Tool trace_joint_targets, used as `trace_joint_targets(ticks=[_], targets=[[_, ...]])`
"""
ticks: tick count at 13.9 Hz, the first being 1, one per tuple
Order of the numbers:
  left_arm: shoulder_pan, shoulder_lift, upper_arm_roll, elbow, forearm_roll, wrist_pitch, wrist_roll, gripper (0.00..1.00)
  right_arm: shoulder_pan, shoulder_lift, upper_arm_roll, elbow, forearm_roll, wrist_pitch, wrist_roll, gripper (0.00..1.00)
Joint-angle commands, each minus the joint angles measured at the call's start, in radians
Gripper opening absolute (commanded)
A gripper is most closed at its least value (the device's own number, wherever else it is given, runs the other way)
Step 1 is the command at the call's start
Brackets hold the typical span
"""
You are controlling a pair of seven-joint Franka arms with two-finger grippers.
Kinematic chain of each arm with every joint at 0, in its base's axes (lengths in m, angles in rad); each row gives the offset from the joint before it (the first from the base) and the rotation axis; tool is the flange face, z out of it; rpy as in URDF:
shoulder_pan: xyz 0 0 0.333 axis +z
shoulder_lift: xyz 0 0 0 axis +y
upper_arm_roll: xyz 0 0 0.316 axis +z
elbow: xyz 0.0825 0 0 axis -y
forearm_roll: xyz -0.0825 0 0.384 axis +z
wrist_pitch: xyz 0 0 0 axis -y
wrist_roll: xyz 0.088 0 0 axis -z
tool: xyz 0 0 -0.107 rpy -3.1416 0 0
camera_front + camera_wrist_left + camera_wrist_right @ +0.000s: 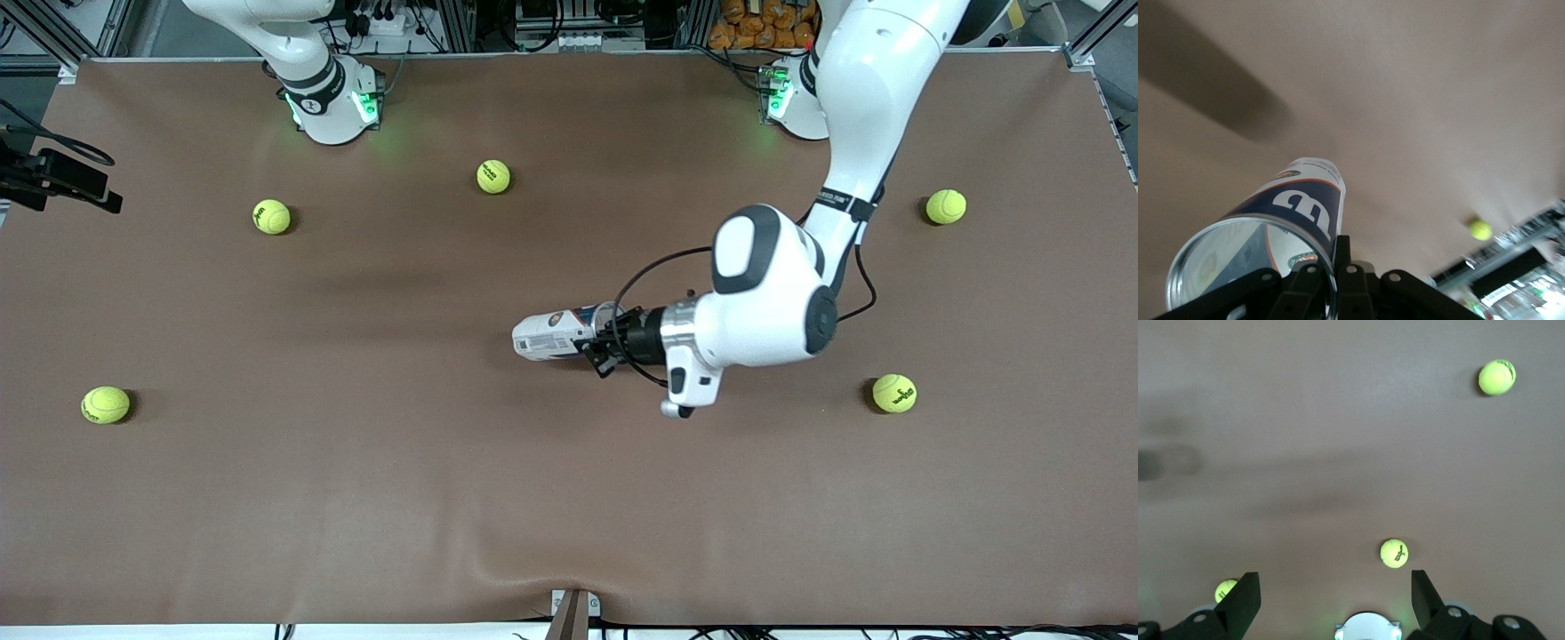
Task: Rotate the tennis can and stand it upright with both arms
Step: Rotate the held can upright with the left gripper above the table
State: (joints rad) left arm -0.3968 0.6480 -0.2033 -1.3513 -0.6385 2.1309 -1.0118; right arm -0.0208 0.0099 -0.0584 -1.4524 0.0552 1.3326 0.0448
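Only the left wrist view shows the can's (1275,223) open silvery rim, clamped by the left gripper (1338,280). The front view shows the can (553,335) held above mid-table. The right gripper (1335,600) waits high, jaws wide apart. Five round, fuzzy balls (493,176) lie well apart from the can.

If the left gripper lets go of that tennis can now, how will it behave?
Likely to drop, then roll: the tennis can is a smooth cylinder held sideways above the table. Probably light, since it looks empty through its open end. The left gripper, shut on the rim, may slip on that thin wall.
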Motion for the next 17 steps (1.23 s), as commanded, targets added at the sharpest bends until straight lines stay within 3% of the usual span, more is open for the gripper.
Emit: trace_joint_targets(ticks=[1,5,7,10,11,12,17], targets=[[-0.091,-0.014,0.016,0.017,0.231,0.003,-0.074,0.00,-0.010,-0.004,0.008,0.047,0.002,-0.044,0.053,1.00],[-0.229,-0.011,0.025,0.018,0.679,-0.100,-0.146,0.00,-0.010,-0.007,0.009,0.053,-0.011,-0.049,0.049,1.00],[-0.247,-0.007,0.027,0.017,0.698,-0.106,-0.152,0.02,-0.005,-0.004,0.011,0.055,-0.020,-0.046,0.043,1.00],[-0.260,0.012,0.022,0.017,0.750,-0.106,-0.151,0.49,0.005,-0.011,0.017,0.081,-0.084,-0.056,0.050,1.00],[-0.260,0.013,0.022,0.017,0.752,-0.106,-0.148,0.69,0.013,-0.011,0.026,0.083,-0.087,-0.055,0.053,1.00],[-0.260,0.013,0.022,0.017,0.752,-0.106,-0.148,1.00,0.015,-0.008,0.029,0.083,-0.087,-0.055,0.055,1.00],[-0.244,-0.037,0.019,0.018,0.749,-0.108,-0.142,1.00,0.012,-0.002,0.028,0.081,-0.072,-0.047,0.029,1.00]])
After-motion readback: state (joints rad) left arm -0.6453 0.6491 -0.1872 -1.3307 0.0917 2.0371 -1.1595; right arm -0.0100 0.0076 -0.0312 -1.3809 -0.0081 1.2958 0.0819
